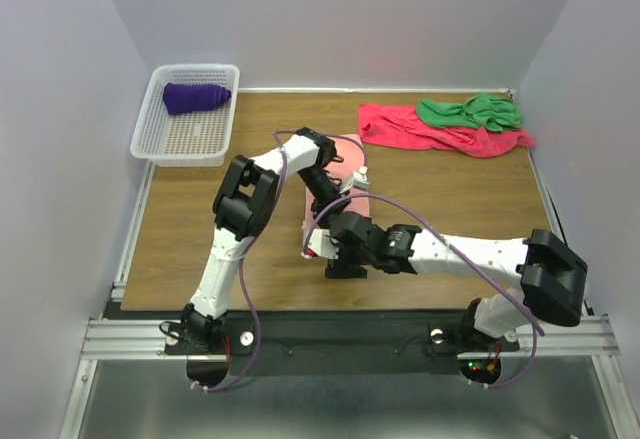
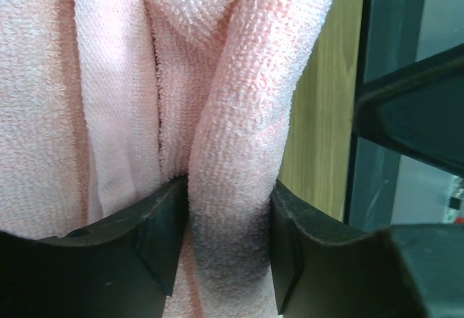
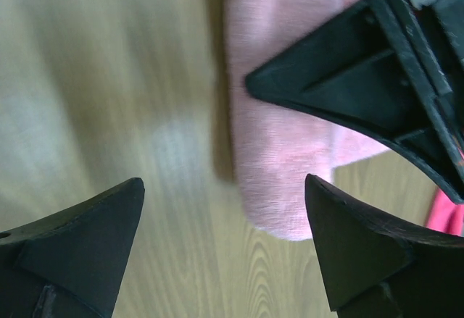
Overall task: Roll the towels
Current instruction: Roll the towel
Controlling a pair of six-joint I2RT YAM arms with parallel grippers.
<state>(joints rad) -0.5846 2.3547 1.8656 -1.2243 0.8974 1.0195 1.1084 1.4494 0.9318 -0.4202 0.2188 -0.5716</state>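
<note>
Salmon-pink terry fills the left wrist view: the pink towel (image 2: 239,115) lies at the centre of the table (image 1: 200,229), under both arms. In the top view its long axis runs from the upper to the lower part of the frame, leaning a little to the left at the bottom. It is still mostly flat, with soft ridges running along its length.

The left jaws are about half closed and pinch one raised ridge of the towel between them, cloth pressed against both inner faces.

The right jaws stand wide apart and hold nothing. The towel's rounded lower end (image 3: 283,173) lies on the wood below their gap, nearer the right-hand finger in that view; whether either tip touches it I cannot tell.

At the upper right of the table, the green towel (image 1: 470,111) lies on the crimson towel (image 1: 420,131), both crumpled. The purple towel (image 1: 195,97) sits rolled in the basket (image 1: 150,134) at the upper left.
</note>
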